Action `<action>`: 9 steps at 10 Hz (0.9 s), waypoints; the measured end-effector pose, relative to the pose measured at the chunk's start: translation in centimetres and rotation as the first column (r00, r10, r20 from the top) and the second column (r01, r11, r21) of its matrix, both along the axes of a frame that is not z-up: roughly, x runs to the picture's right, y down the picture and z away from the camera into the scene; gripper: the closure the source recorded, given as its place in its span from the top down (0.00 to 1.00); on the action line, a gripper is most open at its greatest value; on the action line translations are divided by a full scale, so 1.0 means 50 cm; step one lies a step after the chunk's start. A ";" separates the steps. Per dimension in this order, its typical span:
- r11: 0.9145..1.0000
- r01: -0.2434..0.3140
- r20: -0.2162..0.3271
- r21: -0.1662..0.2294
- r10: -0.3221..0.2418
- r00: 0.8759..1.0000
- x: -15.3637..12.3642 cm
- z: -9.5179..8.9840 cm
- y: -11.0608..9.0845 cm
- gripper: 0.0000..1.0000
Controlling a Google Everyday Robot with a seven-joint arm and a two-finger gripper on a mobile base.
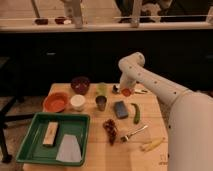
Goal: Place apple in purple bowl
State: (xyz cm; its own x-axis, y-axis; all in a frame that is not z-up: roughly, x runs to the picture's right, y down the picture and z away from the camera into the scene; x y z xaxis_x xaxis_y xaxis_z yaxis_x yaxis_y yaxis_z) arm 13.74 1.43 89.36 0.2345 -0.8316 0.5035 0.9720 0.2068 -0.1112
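Note:
The apple [127,92] is a small orange-red fruit above the wooden table [95,155], at its far right part. My gripper [123,89] reaches down from the white arm [150,82] and is right at the apple, partly covering it. The purple bowl [80,84] is dark maroon and stands at the table's far edge, well to the left of the apple, with nothing showing inside it.
Between apple and bowl stand a green cup [102,88] and a metal cup [101,103]. An orange bowl [55,101] and a white cup [77,102] are at the left. A blue object [120,109], a green vegetable [136,113], grapes [110,128], a fork [132,133] and a green tray [30,150] lie nearer.

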 end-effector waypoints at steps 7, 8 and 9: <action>0.998 0.040 0.111 0.040 -0.044 0.993 -0.143 -0.057 -0.022 0.00; 0.998 0.041 0.124 0.046 -0.047 0.991 -0.160 -0.059 -0.026 0.00; 0.998 0.042 0.134 0.048 -0.048 0.990 -0.171 -0.061 -0.028 0.00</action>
